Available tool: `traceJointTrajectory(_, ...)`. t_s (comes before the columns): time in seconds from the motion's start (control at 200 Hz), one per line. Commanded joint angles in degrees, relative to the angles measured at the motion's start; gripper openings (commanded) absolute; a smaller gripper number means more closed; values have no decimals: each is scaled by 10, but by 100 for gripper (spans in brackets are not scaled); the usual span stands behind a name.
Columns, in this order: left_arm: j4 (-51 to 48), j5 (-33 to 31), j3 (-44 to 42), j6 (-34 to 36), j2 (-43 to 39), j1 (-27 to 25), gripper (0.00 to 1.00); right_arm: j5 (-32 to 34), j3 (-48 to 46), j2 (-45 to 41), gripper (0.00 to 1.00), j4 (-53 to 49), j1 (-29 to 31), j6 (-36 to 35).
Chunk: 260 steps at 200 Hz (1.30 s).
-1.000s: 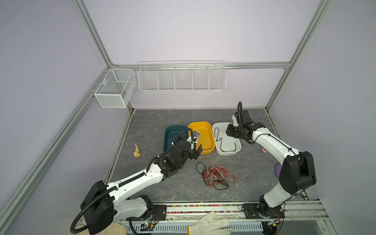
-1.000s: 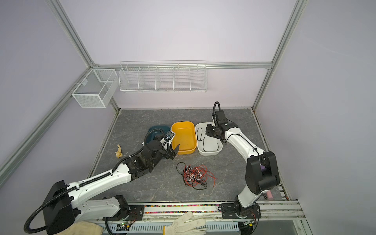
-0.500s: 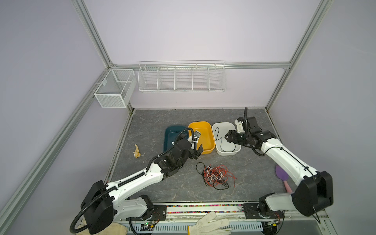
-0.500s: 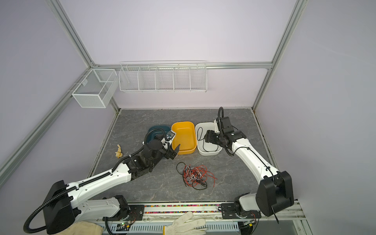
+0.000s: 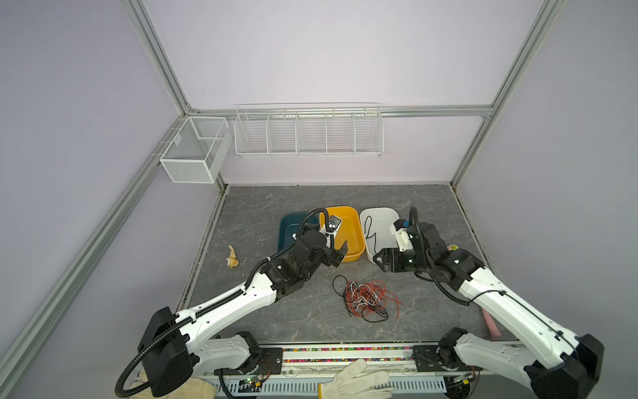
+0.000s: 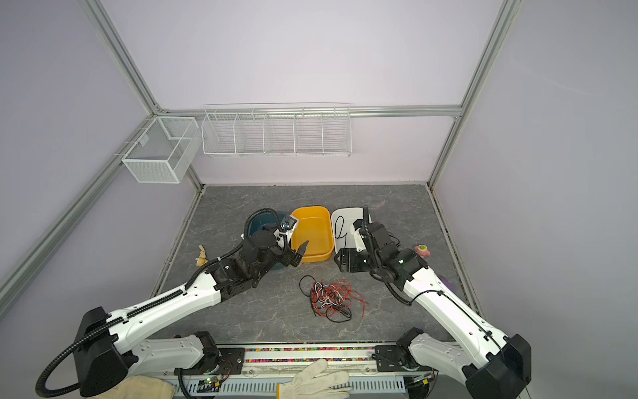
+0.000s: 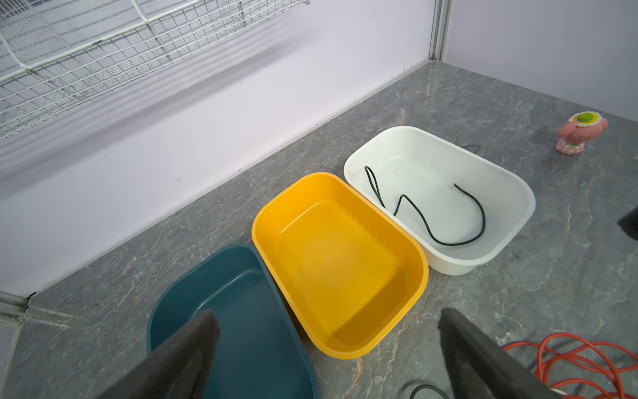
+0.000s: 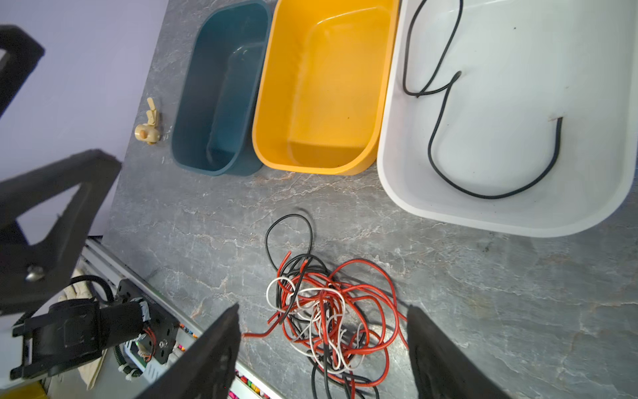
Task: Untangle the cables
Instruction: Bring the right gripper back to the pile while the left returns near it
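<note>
Cables [image 5: 367,298] in red-orange, black and white are seen in both top views as one loose knot on the grey table [image 5: 276,311], near its front edge and between the two arms. One black cable [image 5: 368,228] is laid apart in the white tub [image 5: 378,211]; freed strands are judged to be sorted into the tubs. The left gripper [image 5: 337,255] is held over the front edge of the yellow tub [image 5: 359,238], the right gripper [image 5: 379,259] just in front of the white tub, both clear of the knot.

From the left wrist, the claw is shown spread wide with nothing between its fingers [image 7: 193,345]. The teal tub [image 7: 241,247], the yellow tub and the white tub are set side by side in a row, and no cable is seen in the first two.

From the right wrist, that claw is also shown spread and empty, aimed down at the knot. A black loop [image 8: 290,228] is thrown out towards the tubs and is judged the easiest strand to be taken next.
</note>
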Motion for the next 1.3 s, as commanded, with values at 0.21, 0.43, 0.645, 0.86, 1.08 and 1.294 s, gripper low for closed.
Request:
traceJointTrajectory(0.21, -26, 0, 20, -30, -11, -2, 99, 54, -86, -77, 77, -8, 57, 38)
traceJointTrajectory(0.43, -6, 31, -12, -6, -24, -2, 99, 38, -132, -96, 76, -10, 65, 32)
traceJointTrajectory(0.645, -3, 88, -33, 51, -10, -15, 99, 5, -160, -119, 69, 5, 80, 6)
traceJointTrajectory(0.86, -75, 140, -71, 237, -12, -65, 99, 0, -209, -155, 62, 3, 95, 8)
traceJointTrajectory(1.08, -57, 182, -137, 229, -107, -65, 99, 12, -228, -167, 61, -9, 136, 24)
traceJointTrajectory(1.294, 1, 200, -202, 229, -146, -75, 99, 61, -235, -152, 55, -7, 188, 43)
